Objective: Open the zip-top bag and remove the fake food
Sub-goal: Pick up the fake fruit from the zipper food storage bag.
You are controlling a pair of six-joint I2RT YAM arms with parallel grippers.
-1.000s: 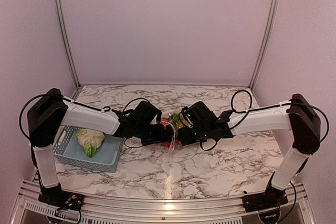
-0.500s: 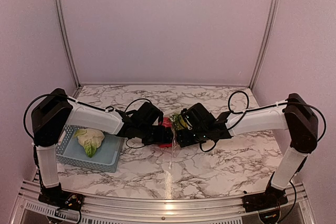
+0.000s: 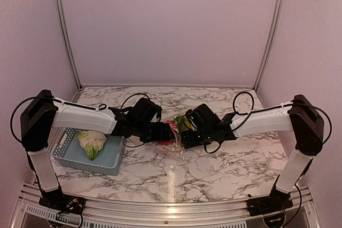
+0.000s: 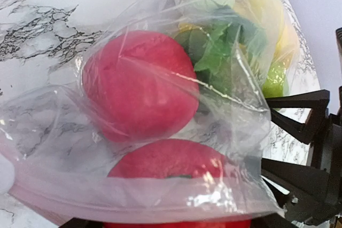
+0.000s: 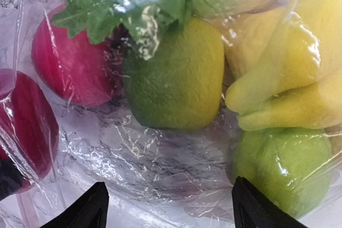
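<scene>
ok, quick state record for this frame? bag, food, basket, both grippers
zip-top bag: mid-table, between the two grippers; cannot tell if the seal is open or shut
in bag: two red apples, yellow-green fruit, bananas, green pear, green leaves
basket: near left, light blue, holds the cabbage
left gripper: at the bag; jaw state unclear
right gripper: fingers spread wide, bag right in front of them
</scene>
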